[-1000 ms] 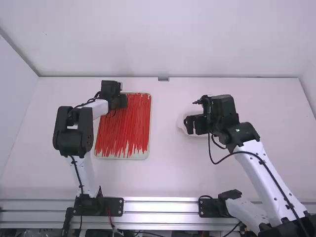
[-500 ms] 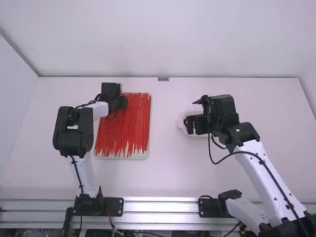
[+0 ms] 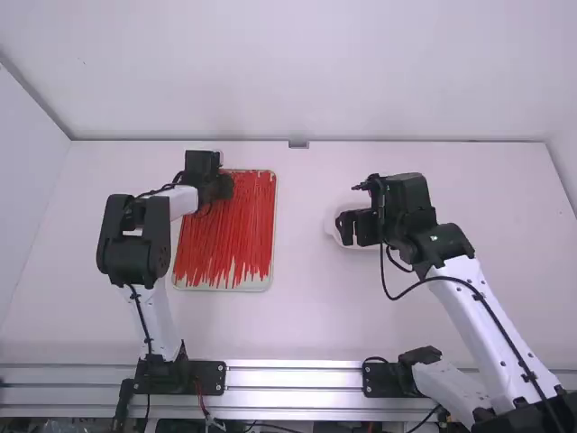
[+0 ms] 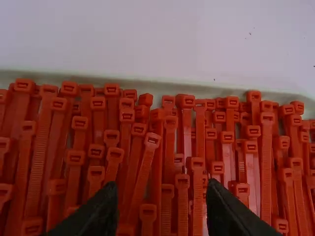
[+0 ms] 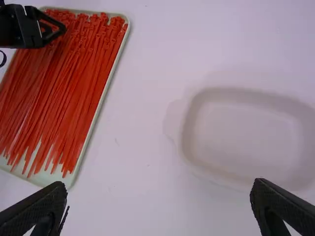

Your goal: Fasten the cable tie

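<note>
- Plainly, in the high view the right gripper (image 3: 356,225) covers most of the white dish (image 3: 334,227). We see only a pale rim of it to one side of the jaws.
- From the right wrist, the dish (image 5: 216,93) lies partly out of view at the right edge, beyond the right gripper (image 5: 156,189), whose jaws stand wide apart with nothing held.
- The left gripper (image 3: 219,188) hides one far corner of the tray (image 3: 221,287) from above.
- At the left wrist, the left gripper (image 4: 160,189) has its jaws apart over the heads of the red cable ties (image 4: 147,142). We cannot tell whether the fingertips touch them.
- The ties' tails are cut off there, and single ties are hard to separate in the heap.
- The tray's pale rim (image 4: 147,86) runs just beyond the left jaws, with the tie heads crowded against it.
- Bare table (image 3: 297,307) lies between the tray and the dish, well apart from either pair of jaws.
- White walls (image 3: 297,63) close the table at the back and sides, and a small grey fitting (image 3: 297,142) sits at the back edge.
</note>
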